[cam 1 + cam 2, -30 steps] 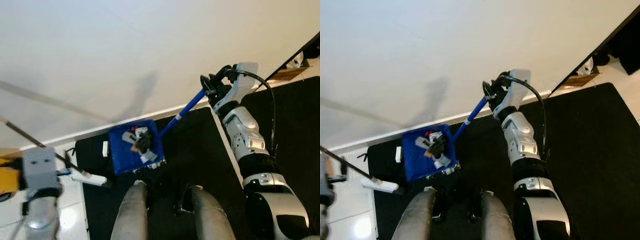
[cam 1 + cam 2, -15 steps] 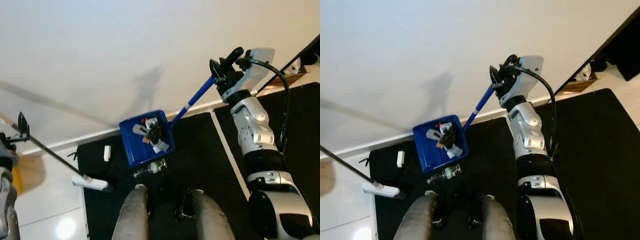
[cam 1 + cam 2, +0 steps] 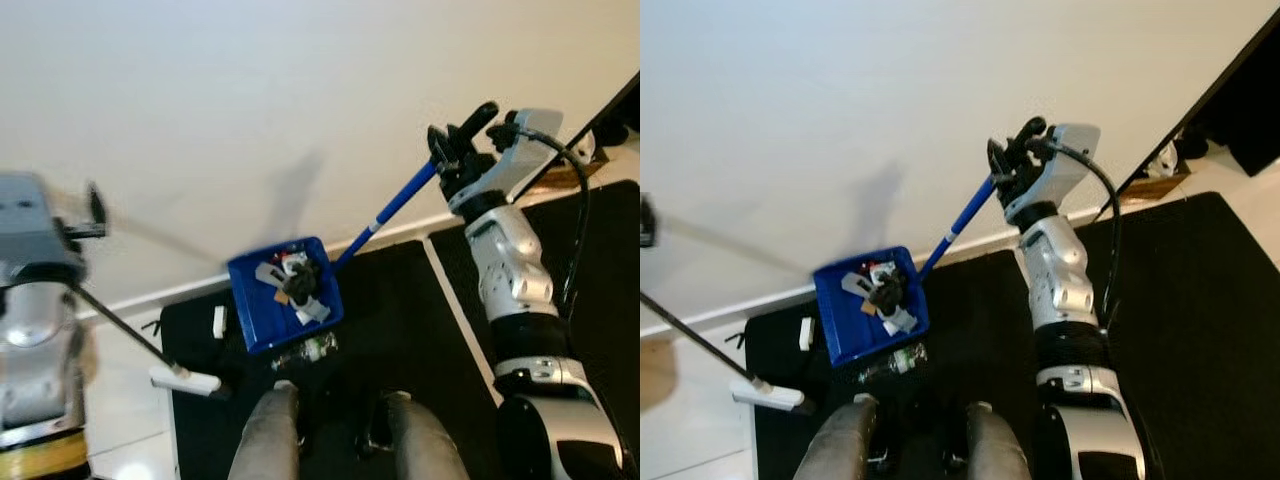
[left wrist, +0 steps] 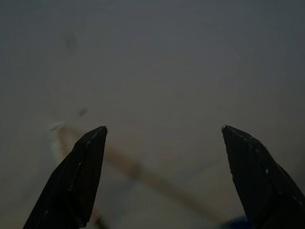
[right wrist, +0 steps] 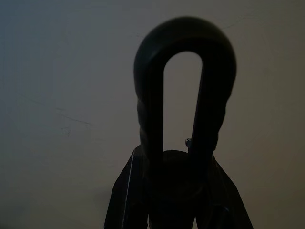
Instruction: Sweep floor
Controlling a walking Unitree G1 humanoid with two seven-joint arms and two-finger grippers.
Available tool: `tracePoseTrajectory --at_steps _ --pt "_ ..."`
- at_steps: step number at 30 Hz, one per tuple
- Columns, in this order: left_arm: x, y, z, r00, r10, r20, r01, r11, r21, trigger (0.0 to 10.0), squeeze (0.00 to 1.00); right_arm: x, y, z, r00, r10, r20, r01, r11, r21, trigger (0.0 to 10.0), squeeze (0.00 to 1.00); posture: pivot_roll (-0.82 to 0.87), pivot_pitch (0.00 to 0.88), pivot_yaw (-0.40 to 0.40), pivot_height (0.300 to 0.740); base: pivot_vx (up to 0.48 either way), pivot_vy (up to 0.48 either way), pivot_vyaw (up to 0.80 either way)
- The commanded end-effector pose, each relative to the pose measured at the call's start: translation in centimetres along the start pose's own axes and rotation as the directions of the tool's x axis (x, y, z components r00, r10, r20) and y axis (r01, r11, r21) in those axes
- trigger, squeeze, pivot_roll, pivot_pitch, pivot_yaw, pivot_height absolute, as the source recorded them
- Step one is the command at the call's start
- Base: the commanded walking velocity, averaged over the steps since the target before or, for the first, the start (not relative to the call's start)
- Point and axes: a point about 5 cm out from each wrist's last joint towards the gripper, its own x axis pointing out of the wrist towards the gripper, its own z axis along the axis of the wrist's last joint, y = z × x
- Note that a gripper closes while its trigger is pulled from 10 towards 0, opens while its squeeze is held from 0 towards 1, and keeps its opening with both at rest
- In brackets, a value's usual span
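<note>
R claw [image 3: 1008, 165] is raised in front of the pale wall [image 3: 250, 110], clamped on the top end of the dustpan's blue handle [image 3: 395, 208]. In the R wrist view the handle's dark hanging loop [image 5: 185, 90] stands up betw. the fingers [image 5: 125, 195], which press its base from both sides.

From the claw the handle slants down and toward the robot's left to the blue dustpan [image 3: 284, 293], which hangs tilted just above the black mat [image 3: 980, 300], near the white baseboard [image 3: 770, 300]. Pan holds debris: grey and white scraps, a dark lump, a bit of red and tan; can't tell exactly what they are. A clear plastic bottle [image 3: 893, 363] lies on the mat just below the pan, in front of the robot's legs [image 3: 270, 440]. A small white block [image 3: 219, 321] sits on the mat beside the pan, on its left.

L arm [image 3: 38, 300] is up at the far left, blurred. L claw [image 4: 162, 176] is spread wide in its wrist view, both black tips well apart, facing the dim wall w/ nothing betw. them. A thin dark broom pole [image 3: 115, 320] runs from near the L arm down to a white broom head [image 3: 185, 380] resting at the mat's left edge, next to the light tile floor [image 3: 130, 400]. The pole is not held by the L claw.

Broom head is well apart from the pan, w/ the white block between.
</note>
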Motion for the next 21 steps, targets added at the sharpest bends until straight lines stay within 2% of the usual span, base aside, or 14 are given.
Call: tracePoseTrajectory --at_steps 1,2,3,5,6,7,12,21 --pt "-0.2 -0.9 0.5 0.999 -0.018 0.028 0.018 1.0 0.007 10.0 0.0 -0.2 0.0 0.2 0.999 -0.009 0.034 0.008 1.0 0.018 10.0 0.0 0.16 0.118 -0.015 0.74 0.0 0.0 0.0" --pt "0.0 -1.7 0.9 0.998 -0.046 0.046 0.046 0.999 0.004 10.0 0.0 -0.2 0.0 0.2 0.999 -0.009 0.036 0.009 1.0 0.012 10.0 0.0 0.15 0.109 -0.009 0.74 0.0 0.0 0.0" --pt "0.0 -1.7 0.9 0.998 -0.046 0.046 0.046 0.999 0.004 10.0 0.0 -0.2 0.0 0.2 0.999 -0.009 0.036 0.009 1.0 0.012 10.0 0.0 0.15 0.109 -0.009 0.74 0.0 0.0 0.0" --pt "0.1 -3.2 1.5 0.993 -0.096 0.064 0.096 0.995 -0.004 10.0 0.0 -0.4 -0.4 0.4 0.999 -0.022 0.037 0.022 1.0 -0.008 10.0 0.0 0.14 0.101 0.005 0.74 0.0 0.0 0.0" --pt "0.1 -3.2 1.5 0.993 -0.096 0.064 0.096 0.995 -0.004 10.0 0.0 -0.4 -0.4 0.4 0.999 -0.022 0.037 0.022 1.0 -0.008 10.0 0.0 0.14 0.101 0.005 0.74 0.0 0.0 0.0" --pt "0.2 -4.2 1.2 0.99 -0.127 0.054 0.127 0.992 0.003 10.0 0.0 -0.7 -0.9 0.5 0.999 -0.037 0.038 0.038 0.999 -0.02 10.0 0.0 0.12 0.098 0.015 0.74 0.0 0.0 0.0" --pt "0.4 -4.8 0.8 0.989 -0.141 0.044 0.141 0.99 0.015 10.0 0.0 -1.0 -1.2 0.6 0.998 -0.048 0.041 0.049 0.998 -0.025 10.0 0.0 0.11 0.095 0.023 0.74 0.0 0.0 0.0" --pt "0.4 -7.3 0.2 0.979 -0.204 0.016 0.204 0.979 0.01 10.0 0.0 -1.4 -1.7 0.8 0.996 -0.072 0.052 0.074 0.996 -0.039 10.0 0.0 0.09 0.091 0.032 0.74 0.0 0.0 0.0"
